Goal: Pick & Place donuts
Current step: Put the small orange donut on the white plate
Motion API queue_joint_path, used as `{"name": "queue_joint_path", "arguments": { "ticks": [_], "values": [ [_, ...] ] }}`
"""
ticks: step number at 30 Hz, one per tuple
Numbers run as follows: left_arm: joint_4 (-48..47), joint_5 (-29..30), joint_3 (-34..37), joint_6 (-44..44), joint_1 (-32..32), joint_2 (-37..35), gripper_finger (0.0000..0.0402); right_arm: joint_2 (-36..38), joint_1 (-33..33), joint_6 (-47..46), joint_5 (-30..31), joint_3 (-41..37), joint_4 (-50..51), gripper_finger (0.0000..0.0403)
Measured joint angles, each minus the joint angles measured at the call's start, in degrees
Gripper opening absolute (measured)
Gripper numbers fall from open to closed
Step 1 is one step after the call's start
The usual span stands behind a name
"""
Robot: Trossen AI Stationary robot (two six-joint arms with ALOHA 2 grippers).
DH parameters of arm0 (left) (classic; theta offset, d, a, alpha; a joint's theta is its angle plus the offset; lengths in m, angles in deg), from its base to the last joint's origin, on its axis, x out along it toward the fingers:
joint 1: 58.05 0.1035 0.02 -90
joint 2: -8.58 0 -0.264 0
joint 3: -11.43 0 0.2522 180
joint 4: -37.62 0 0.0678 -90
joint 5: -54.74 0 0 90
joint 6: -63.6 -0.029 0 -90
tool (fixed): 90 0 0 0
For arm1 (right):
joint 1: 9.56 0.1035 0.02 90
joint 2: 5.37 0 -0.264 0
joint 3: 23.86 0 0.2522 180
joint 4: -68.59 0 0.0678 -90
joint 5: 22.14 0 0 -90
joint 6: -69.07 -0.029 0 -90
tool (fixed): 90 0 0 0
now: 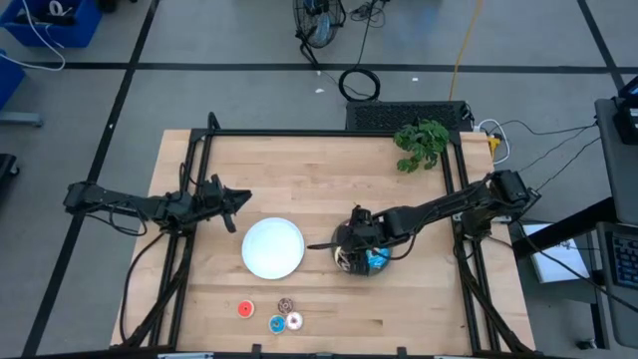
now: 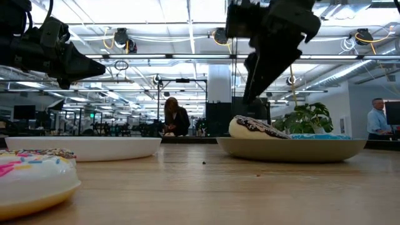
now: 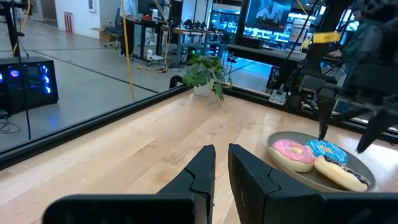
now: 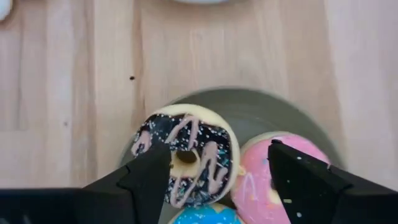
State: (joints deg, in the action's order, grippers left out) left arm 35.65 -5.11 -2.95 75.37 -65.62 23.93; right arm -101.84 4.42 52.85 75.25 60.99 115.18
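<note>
Three larger donuts lie on the grey plate point(image 4: 249, 109): brown-sprinkled point(image 4: 186, 158), pink point(image 4: 283, 174) and blue point(image 4: 199, 214). My right gripper point(image 4: 221, 168) hangs open just above them, pointing down, with one finger over the brown-sprinkled donut and the other over the pink one, clear of both. In the high view it sits over the plate point(image 1: 349, 249). Several tinier donuts lie on the wood near the near edge: red point(image 1: 245, 308), brown point(image 1: 286, 303), blue point(image 1: 276, 323) and white point(image 1: 294, 320). My left gripper point(image 1: 237, 201) waits shut, raised, left of the white plate point(image 1: 272, 247).
The white plate point(image 2: 87, 147) sits between the two arms, left of the grey plate point(image 2: 294, 149). A potted plant point(image 1: 421, 142) stands at the far right corner. A black frame rail point(image 1: 329, 133) runs along the table's far edge. Bare wood lies behind both plates.
</note>
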Motion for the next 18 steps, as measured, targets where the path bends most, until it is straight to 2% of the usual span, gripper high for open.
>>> {"name": "queue_joint_path", "arguments": {
  "ticks": [3,6,9,13,15,18],
  "values": [
    [0.01,-0.02,0.00,0.76,0.00,0.01,0.0051,2.99,1.81,2.00,0.11,-0.03,-1.32,0.0219],
    [0.28,0.41,0.00,0.64,0.00,0.00,0.0051,7.78,4.05,5.78,0.61,-1.26,-2.39,0.0173],
    [-0.52,1.87,0.00,0.17,0.00,0.00,0.0051,13.80,5.82,10.39,5.11,-4.52,-5.63,0.0113],
    [-1.92,1.60,0.00,0.89,0.00,0.02,0.0051,21.94,6.04,13.92,5.99,-11.68,-12.68,0.0024],
    [-1.73,1.46,0.00,1.06,0.00,0.02,0.0051,25.56,5.70,15.56,6.08,-16.01,-17.44,0.0009],
    [-1.69,1.42,0.00,2.42,0.00,0.02,0.0051,29.80,4.61,17.05,6.06,-21.55,-22.30,0.0014]
  ]
}}
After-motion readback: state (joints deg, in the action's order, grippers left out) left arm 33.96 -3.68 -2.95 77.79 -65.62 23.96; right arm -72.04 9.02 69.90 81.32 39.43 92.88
